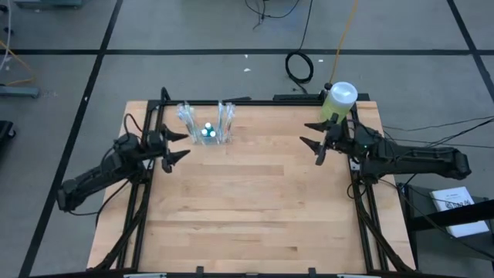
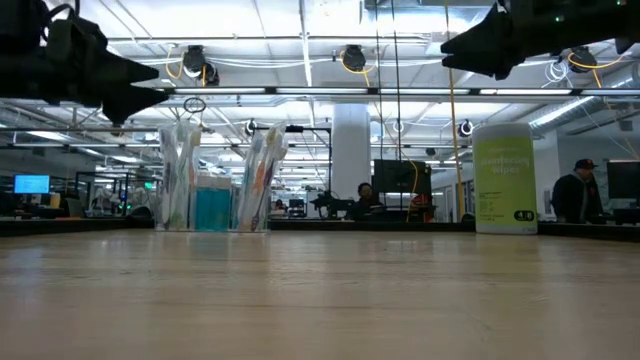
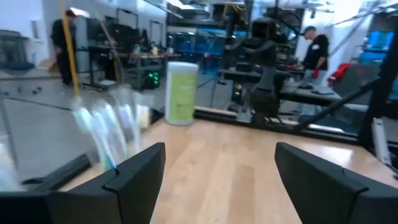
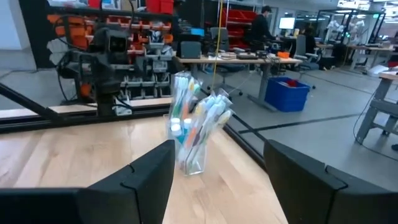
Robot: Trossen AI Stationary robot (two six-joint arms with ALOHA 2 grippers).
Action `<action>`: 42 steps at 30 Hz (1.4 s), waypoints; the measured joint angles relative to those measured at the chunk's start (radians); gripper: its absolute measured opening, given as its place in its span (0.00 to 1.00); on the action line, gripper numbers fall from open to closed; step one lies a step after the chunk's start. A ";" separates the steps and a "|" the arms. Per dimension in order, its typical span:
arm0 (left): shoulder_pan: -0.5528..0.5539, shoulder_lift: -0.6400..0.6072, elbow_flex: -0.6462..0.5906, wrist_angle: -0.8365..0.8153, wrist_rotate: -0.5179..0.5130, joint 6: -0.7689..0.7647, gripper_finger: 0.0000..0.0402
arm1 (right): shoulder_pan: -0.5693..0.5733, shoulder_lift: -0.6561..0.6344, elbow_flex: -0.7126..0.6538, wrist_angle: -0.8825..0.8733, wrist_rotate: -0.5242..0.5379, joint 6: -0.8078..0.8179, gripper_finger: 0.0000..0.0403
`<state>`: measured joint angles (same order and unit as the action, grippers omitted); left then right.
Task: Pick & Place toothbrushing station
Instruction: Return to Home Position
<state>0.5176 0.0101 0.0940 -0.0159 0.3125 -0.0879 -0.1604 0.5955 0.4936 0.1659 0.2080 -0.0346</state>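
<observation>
Toothbrushing station [image 1: 207, 127] is clear, glossy plastic: tall, thin-walled cups side by side. It stands upright on the pale, smooth-planked wood table [image 1: 255, 208] near its far edge, left of centre. Bristled toothbrushes [image 2: 260, 175] fill its outer cups and something teal [image 2: 212, 208] sits between them. The left gripper [image 1: 184, 146] hangs near it, jaws spread wide. The right gripper [image 1: 311, 143], jaws also apart, hovers beside a cylindrical green canister [image 1: 340, 100].
</observation>
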 joint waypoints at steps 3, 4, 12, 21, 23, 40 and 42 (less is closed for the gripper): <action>-0.050 0.001 -0.029 0.018 -0.024 -0.015 0.77 | 0.000 -0.022 -0.010 0.000 0.001 0.001 0.59; -0.069 0.002 -0.035 0.020 -0.042 -0.026 0.77 | 0.000 -0.028 -0.010 0.000 0.001 0.001 0.59; -0.279 0.003 -0.053 0.020 -0.190 -0.015 0.77 | 0.000 -0.046 -0.010 0.000 0.000 0.034 0.59; -0.567 0.003 -0.053 -0.006 -0.546 0.032 0.77 | 0.001 -0.049 -0.147 0.162 -0.039 0.093 0.59; -0.617 0.009 -0.057 0.011 -0.602 0.036 0.77 | 0.001 -0.055 -0.178 0.198 -0.070 0.086 0.59; -0.785 0.050 -0.062 0.038 -0.813 0.053 0.77 | 0.065 -0.454 -0.230 -0.047 -0.048 0.037 0.59; -0.788 0.050 -0.063 0.041 -0.814 0.055 0.77 | 0.064 -0.487 -0.267 -0.023 -0.047 0.022 0.59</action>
<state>-0.2707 0.0605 0.0311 0.0250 -0.5011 -0.0333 -0.0959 0.1090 0.2269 0.1426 0.1610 -0.0128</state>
